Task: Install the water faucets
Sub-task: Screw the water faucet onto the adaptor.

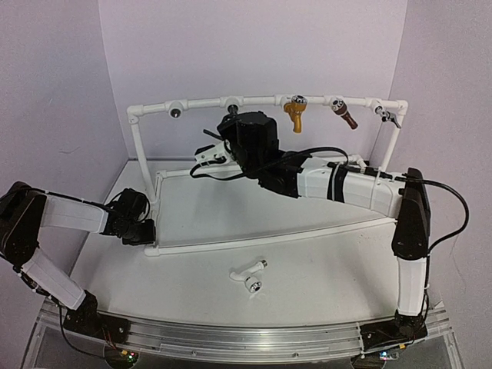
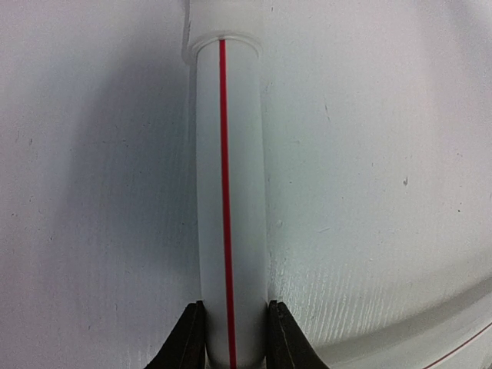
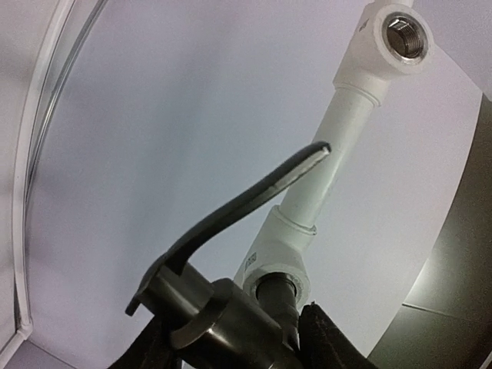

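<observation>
The black faucet [image 3: 231,315] with a thin lever handle [image 3: 254,196] is held in my right gripper [image 3: 238,334], its threaded end inside a white tee socket [image 3: 280,269] on the pipe frame's top rail [image 1: 254,101]. In the top view the right gripper [image 1: 228,127] is raised just under that rail. The white faucet [image 1: 250,275] with a round knob end lies on the table in front of the frame. My left gripper [image 2: 231,338] is shut on the frame's white base pipe [image 2: 228,192], which carries a red line; in the top view the left gripper [image 1: 142,228] is at the frame's left front corner.
A gold-yellow tap [image 1: 295,114], a brown tap [image 1: 344,114] and a small grey one [image 1: 390,115] hang from the rail's right half. An open threaded socket [image 3: 403,34] shows further along the rail. Another fitting [image 1: 175,111] sits on the rail's left.
</observation>
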You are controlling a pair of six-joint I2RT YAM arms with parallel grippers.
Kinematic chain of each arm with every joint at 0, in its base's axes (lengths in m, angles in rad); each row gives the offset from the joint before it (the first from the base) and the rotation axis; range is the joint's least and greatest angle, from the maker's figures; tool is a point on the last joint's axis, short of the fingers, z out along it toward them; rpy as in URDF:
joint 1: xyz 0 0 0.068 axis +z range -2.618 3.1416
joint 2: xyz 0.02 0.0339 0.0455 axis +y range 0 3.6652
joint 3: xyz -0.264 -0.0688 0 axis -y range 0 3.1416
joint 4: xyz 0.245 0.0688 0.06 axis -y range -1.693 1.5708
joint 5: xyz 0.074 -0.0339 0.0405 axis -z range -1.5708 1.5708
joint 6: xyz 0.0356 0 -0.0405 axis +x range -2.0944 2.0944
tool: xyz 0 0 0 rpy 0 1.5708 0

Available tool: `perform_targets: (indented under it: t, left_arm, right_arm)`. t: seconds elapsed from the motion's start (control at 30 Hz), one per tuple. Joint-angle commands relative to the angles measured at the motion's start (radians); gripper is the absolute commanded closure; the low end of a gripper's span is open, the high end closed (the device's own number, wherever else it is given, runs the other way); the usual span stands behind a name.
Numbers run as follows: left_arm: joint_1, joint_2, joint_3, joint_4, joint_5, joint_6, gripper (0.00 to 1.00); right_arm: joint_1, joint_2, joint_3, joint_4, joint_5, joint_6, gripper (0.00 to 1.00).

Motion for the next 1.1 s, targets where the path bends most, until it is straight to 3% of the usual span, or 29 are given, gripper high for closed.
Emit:
perform_targets:
  t: [0.0,0.13,0.27,0.4,0.57,0.77,0.9,1.07]
  left_arm:
    - [-0.058,0.011,0.007,0.061,0.245,0.023,1.0]
    - [-0.056,0.009,0.005,0.06,0.246,0.021,1.0]
    - [-0.058,0.015,0.009,0.059,0.247,0.023,1.0]
    - [-0.057,0.015,0.01,0.059,0.247,0.024,1.0]
    - [-0.057,0.019,0.012,0.059,0.25,0.026,1.0]
    - [-0.057,0.027,0.017,0.058,0.252,0.027,1.0]
    - [-0.057,0.029,0.019,0.058,0.254,0.029,1.0]
    - [-0.057,0.026,0.017,0.061,0.254,0.029,1.0]
  right_arm:
    - [0.008,0.036,0.03,0.176,0.007,0.021,0.63]
    - [0.007,0.078,0.011,0.397,0.003,0.129,0.86]
    - [0.007,0.147,0.042,0.56,0.045,0.256,0.93]
    - [0.01,0.247,0.177,0.717,0.178,0.468,0.95]
    - [0.01,0.254,0.253,0.69,0.379,0.976,0.92]
    - [0.01,0.06,-0.011,0.602,0.443,1.7,0.97]
    - [0.005,-0.086,-0.195,0.54,0.328,2.223,0.98]
    - [-0.02,-0.146,-0.261,0.53,0.035,2.608,0.95]
